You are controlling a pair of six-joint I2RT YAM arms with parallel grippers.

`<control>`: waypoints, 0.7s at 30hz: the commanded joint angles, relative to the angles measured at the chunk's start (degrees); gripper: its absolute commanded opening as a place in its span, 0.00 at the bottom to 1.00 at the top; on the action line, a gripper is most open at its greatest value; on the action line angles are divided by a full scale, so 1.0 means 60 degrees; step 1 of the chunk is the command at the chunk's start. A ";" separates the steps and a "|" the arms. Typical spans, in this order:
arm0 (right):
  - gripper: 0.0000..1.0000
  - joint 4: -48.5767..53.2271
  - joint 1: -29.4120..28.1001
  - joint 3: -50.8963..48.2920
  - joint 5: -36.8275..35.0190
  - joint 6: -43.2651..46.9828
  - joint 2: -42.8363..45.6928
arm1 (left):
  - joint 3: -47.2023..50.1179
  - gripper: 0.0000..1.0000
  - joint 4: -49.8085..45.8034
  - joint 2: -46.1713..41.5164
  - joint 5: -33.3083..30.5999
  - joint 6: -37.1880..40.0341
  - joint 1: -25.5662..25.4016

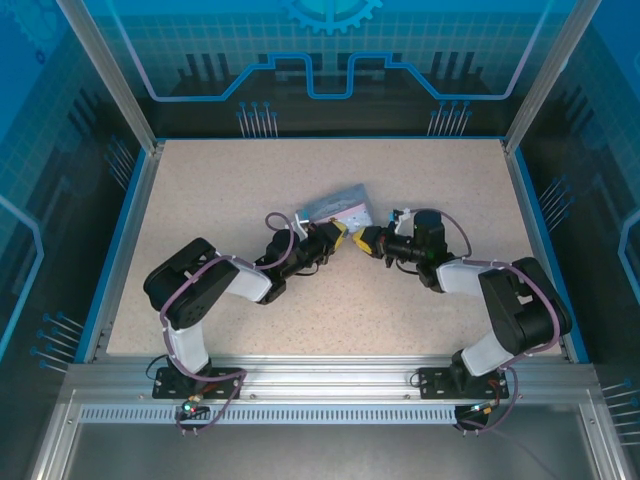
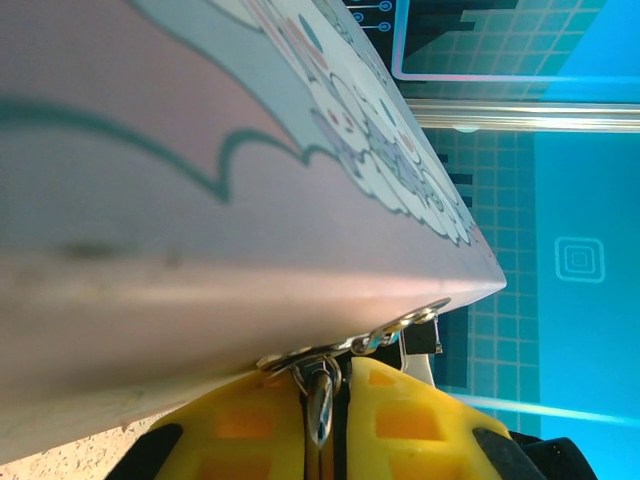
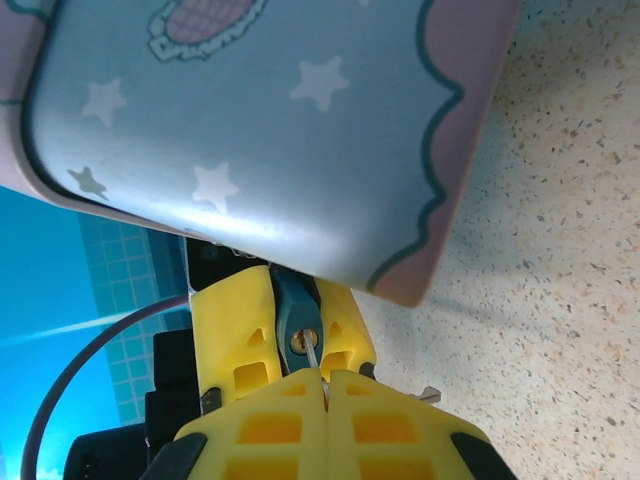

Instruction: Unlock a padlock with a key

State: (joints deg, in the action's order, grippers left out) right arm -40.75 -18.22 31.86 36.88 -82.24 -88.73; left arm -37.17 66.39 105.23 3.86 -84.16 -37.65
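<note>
Two grippers are facing tip to tip beside the box: the left gripper is clamping tight around the padlock, the right gripper is pinching the key (a mere sliver), its long axis pointing left at the keyhole.

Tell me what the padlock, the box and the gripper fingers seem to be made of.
Padlock: likely metal, dull blue-grey coat, brassy keyhole. Box: smooth, glossy printed shell with soft glare, tin or plastic, unclear. Fingers: matte yellow moulded plastic, ribbed pockets.
</note>
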 commanded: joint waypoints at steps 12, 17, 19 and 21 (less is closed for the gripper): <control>0.00 0.1768 -0.0420 0.0985 -0.0404 0.1004 0.0340 | 0.0086 0.00 0.0137 -0.0082 0.1274 0.0177 -0.0431; 0.00 0.4422 -0.0474 0.1712 -0.0981 0.2657 0.0987 | 0.0116 0.00 -0.0137 -0.0224 0.1276 0.0356 -0.0427; 0.00 0.4551 -0.0501 0.1758 -0.1035 0.2880 0.1077 | 0.0116 0.00 -0.0151 -0.0237 0.1284 0.0372 -0.0427; 0.00 0.4142 -0.0509 0.1607 -0.0997 0.2801 0.1028 | 0.0101 0.00 -0.0152 -0.0236 0.1280 0.0370 -0.0433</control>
State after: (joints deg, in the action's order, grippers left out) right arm -15.66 -20.21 39.33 31.66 -69.28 -83.90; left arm -36.58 64.90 105.16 5.02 -83.48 -37.80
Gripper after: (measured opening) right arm 0.049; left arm 0.114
